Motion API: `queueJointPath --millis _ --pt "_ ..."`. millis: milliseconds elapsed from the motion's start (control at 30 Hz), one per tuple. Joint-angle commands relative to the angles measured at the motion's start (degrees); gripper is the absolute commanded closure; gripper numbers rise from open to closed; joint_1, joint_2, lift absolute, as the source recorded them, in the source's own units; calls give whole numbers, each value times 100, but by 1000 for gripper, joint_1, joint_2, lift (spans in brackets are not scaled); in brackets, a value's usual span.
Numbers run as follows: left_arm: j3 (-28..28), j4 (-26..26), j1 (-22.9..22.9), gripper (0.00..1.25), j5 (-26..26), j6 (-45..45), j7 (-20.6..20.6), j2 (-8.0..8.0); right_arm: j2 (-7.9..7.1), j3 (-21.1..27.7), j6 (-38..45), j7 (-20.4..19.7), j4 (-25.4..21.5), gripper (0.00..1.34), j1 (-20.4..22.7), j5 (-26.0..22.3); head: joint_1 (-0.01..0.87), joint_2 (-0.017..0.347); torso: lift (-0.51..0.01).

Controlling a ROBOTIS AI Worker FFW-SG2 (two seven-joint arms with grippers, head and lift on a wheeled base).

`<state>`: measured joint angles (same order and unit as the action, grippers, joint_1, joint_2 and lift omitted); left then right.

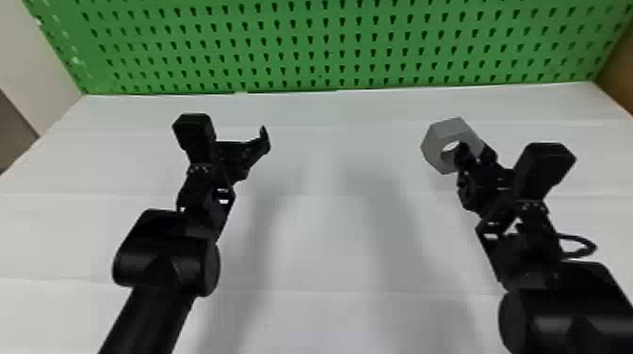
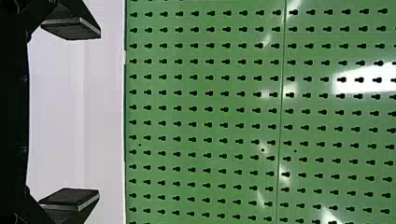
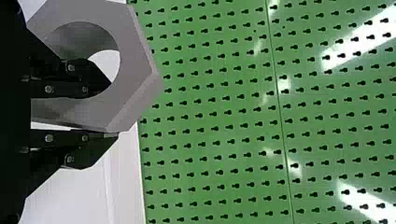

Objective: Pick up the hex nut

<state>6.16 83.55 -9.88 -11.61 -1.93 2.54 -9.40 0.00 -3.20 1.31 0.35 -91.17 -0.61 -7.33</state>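
Note:
Toward the right in the head view, my right gripper (image 1: 476,153) is shut on the grey hex nut (image 1: 435,136), which hangs above the white table, its round hole showing. From the right wrist view, one finger of the right gripper (image 3: 100,112) passes into the hole of the hex nut (image 3: 135,70) and the other lies along its outer side, with the nut's wall between them. My left gripper (image 1: 242,148) is over the left part of the table, holding nothing. In the left wrist view, the two fingers of the left gripper (image 2: 72,114) stand wide apart.
A green pegboard (image 1: 325,47) rises along the back edge of the white table (image 1: 329,245). A pale wall (image 1: 37,56) stands at the far left and a brown panel (image 1: 619,70) at the far right. A wide gap separates the two arms.

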Motion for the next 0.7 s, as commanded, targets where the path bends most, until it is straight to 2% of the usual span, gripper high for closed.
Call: queueJointPath --millis 0,667 --pt "-10 4 -14 88 10 0 0 0 5 -23 10 0 11 1049 -1 -6 785 149 -88" --pt "-19 4 -41 88 19 9 0 0 5 -49 28 0 38 1049 -36 -14 785 149 -88"
